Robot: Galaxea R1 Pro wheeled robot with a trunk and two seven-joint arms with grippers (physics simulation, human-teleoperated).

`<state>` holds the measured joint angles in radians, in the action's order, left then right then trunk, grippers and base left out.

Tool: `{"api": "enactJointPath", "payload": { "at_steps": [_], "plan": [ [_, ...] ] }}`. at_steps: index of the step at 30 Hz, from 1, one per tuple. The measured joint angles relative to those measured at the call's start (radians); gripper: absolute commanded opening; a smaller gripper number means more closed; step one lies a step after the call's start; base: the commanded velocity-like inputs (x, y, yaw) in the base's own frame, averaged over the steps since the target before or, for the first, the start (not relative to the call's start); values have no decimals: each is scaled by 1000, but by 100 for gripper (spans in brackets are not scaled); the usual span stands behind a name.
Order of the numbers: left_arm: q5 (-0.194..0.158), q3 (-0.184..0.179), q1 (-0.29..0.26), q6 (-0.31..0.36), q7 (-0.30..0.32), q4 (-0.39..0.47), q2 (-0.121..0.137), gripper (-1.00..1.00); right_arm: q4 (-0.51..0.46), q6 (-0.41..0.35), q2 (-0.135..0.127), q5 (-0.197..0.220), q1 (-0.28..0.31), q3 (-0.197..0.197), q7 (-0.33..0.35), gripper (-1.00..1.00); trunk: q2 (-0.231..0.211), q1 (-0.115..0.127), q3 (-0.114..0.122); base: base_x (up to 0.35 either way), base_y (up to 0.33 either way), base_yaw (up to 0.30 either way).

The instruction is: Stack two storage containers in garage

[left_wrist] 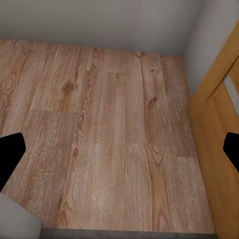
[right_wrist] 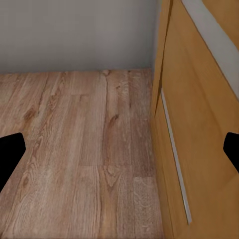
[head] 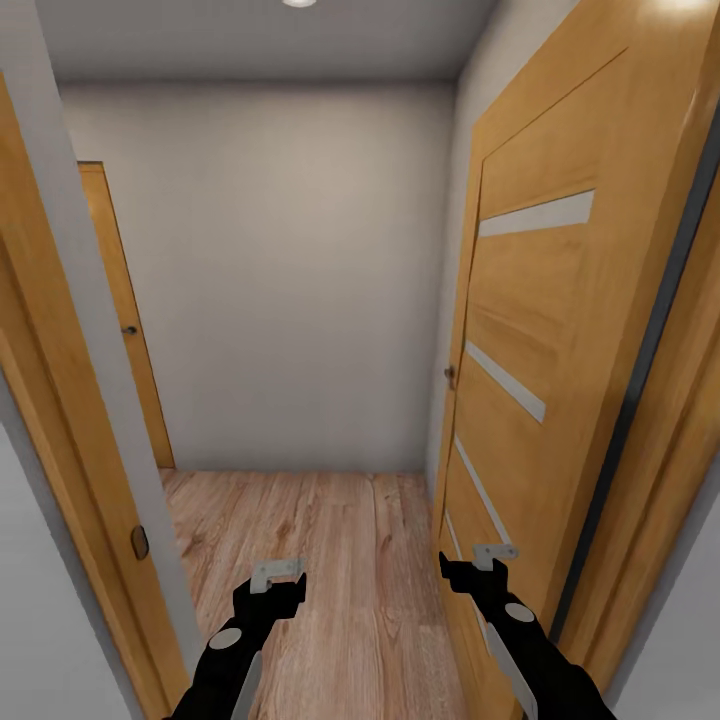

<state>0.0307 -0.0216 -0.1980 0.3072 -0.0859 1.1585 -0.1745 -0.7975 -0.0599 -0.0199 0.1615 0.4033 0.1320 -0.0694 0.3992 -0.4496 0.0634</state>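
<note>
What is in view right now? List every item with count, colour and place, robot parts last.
Open door: one, honey-coloured wood with pale glass strips, swung open along the right side, close beside the right gripper.
Closed door: one, same wood, in the left wall further along, small dark handle.
Door frame: one, wood, nearest on the left, dark latch plate low down.
Floor: light wood planks, running ahead to the end wall.
End wall: one, plain white-grey, straight ahead.
Ceiling light: one, round, white, overhead.
Left gripper: one, black, open, empty, held low over the planks.
Right gripper: one, black, open, empty.
</note>
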Motion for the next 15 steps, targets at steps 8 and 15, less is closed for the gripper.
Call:
{"api": "enactJointPath", "payload": {
  "at_steps": [8,15],
  "plan": [
    [0,0,0,0,0,0,0,100,0,0,0,0,0,0,0,100,0,0,-2,0,0,0],
    [0,0,0,0,0,0,0,100,0,0,0,0,0,0,0,100,0,0,-12,0,0,0]
  ]
}}
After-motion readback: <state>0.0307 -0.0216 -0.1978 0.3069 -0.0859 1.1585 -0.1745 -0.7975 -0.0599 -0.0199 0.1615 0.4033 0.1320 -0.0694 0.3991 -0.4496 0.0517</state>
